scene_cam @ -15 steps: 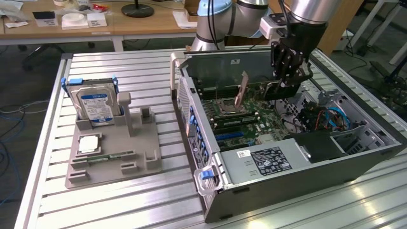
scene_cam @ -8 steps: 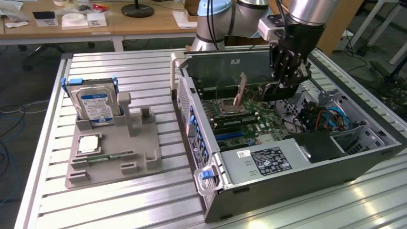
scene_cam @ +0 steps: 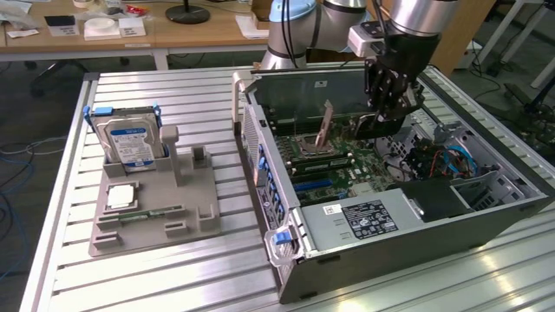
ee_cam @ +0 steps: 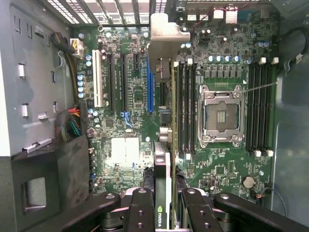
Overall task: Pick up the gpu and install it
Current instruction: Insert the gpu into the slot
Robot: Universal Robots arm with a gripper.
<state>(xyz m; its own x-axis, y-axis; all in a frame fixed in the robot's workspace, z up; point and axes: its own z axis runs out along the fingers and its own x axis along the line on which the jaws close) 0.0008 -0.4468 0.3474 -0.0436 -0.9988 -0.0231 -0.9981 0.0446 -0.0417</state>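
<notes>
The gpu (ee_cam: pixel 163 186) is off its stand and in the robot's grip. The wrist view shows it edge-on, a thin dark card with a green logo strip, and the jaws of the gripper (scene_cam: pixel 383 116) are closed on its two faces. Its silver bracket (ee_cam: pixel 166 36) leads toward the vented rear wall of the computer case (scene_cam: pixel 407 227).

The card hangs inside the open case, over the motherboard (ee_cam: pixel 125 150). It lies along a line between the blue expansion slot (ee_cam: pixel 150 87) and the nearest bank of memory slots (ee_cam: pixel 183 106), with the CPU socket (ee_cam: pixel 219 116) further to the side. It appears to run parallel to the blue slot but a little beside it.

So the pick-up looks done and the carry into the case is largely done. Seating the card in its slot, by my reading, is not finished.

The card's contact edge faces away from the wrist camera, so I cannot tell whether it touches the board or floats above it. The picture's edge cuts off the gripped end of the card.

Out on the slatted desk (scene_cam: pixel 173 97), the grey holder (scene_cam: pixel 186 195) carries the hard drive (scene_cam: pixel 130 140) upright and a small RAM stick (scene_cam: pixel 143 213) lying flat. Both are well apart from the case.
</notes>
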